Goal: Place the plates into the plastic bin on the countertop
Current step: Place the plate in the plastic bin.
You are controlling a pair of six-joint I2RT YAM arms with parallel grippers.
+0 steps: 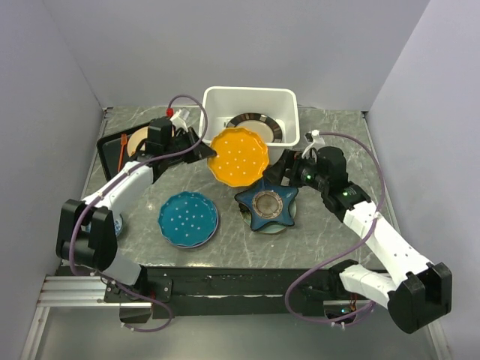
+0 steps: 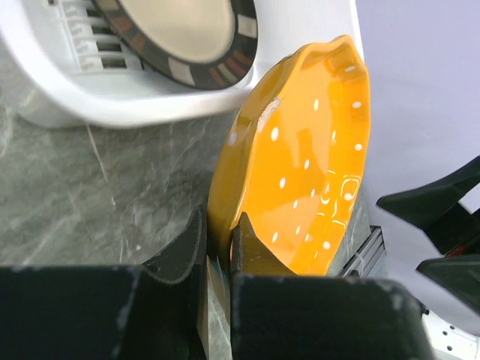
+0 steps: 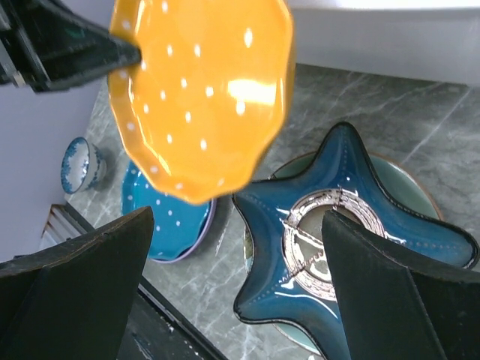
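My left gripper (image 1: 202, 150) (image 2: 219, 225) is shut on the rim of the orange scalloped plate (image 1: 238, 156) (image 2: 307, 180) (image 3: 202, 90). It holds the plate tilted in the air just in front of the white plastic bin (image 1: 217, 97) (image 2: 112, 97). A dark-rimmed beige plate (image 1: 255, 126) (image 2: 180, 30) lies inside the bin. On the countertop (image 1: 225, 240) rest a blue dotted plate (image 1: 188, 218) (image 3: 161, 217) and a navy star-shaped plate (image 1: 268, 204) (image 3: 337, 225), which sits on a pale green plate (image 1: 274, 228). My right gripper (image 1: 281, 171) (image 3: 238, 217) hovers open above the star plate, holding nothing.
A black tray (image 1: 109, 146) with a beige plate (image 1: 139, 141) and an orange utensil sits at the back left. A small blue bowl (image 3: 79, 165) stands near the left arm's base. Grey walls close in the back and both sides.
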